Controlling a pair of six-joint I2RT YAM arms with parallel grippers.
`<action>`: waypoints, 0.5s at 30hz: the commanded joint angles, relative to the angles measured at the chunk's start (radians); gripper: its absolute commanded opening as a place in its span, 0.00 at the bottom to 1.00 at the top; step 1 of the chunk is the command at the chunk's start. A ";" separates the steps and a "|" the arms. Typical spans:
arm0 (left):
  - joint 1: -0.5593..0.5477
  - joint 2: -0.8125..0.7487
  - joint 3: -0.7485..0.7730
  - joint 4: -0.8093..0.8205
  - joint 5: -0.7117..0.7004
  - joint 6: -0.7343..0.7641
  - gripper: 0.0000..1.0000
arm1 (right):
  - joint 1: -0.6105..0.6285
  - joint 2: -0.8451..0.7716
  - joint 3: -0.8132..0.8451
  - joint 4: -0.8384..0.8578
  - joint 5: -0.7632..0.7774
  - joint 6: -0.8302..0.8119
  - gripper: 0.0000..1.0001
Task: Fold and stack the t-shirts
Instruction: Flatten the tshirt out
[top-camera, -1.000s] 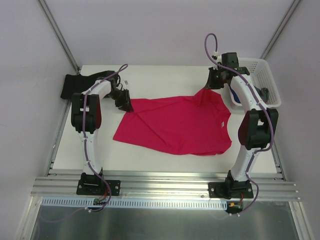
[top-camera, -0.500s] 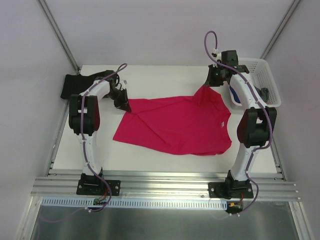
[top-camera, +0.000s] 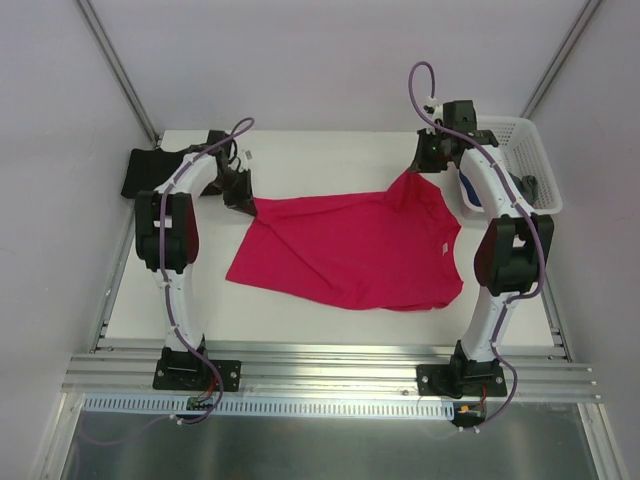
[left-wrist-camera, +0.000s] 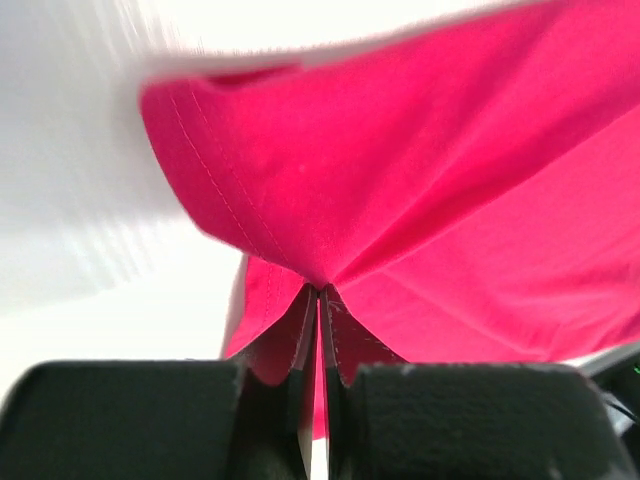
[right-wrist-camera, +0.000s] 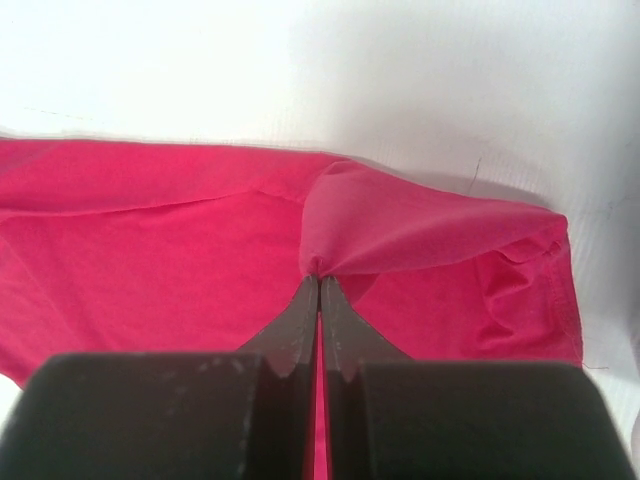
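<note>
A crimson-pink t-shirt (top-camera: 350, 250) lies spread across the middle of the table, a small white label near its right edge. My left gripper (top-camera: 247, 203) is shut on the shirt's far left corner, and the cloth (left-wrist-camera: 400, 180) bunches at the fingertips and lifts off the table. My right gripper (top-camera: 418, 172) is shut on the far right corner, where pinched fabric (right-wrist-camera: 420, 225) rises in a fold. A black t-shirt (top-camera: 160, 170) lies folded at the far left of the table. Blue and grey cloth (top-camera: 478, 190) shows inside the basket.
A white lattice basket (top-camera: 520, 160) stands at the far right corner, just behind the right arm. White walls close in the table on three sides. An aluminium rail (top-camera: 320, 375) runs along the near edge, by the arm bases.
The left gripper has closed on the shirt's far left corner and drawn it slightly back and up. The right gripper has stayed shut on its corner, barely moving.
</note>
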 joint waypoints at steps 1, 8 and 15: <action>0.020 -0.100 0.158 -0.042 -0.075 0.104 0.00 | -0.013 -0.087 0.046 0.031 0.021 -0.012 0.01; 0.042 -0.114 0.291 -0.088 -0.071 0.142 0.00 | -0.031 -0.125 0.150 0.025 0.027 -0.041 0.01; 0.050 -0.195 0.292 -0.090 -0.045 0.213 0.06 | -0.042 -0.216 0.154 0.031 0.074 -0.092 0.01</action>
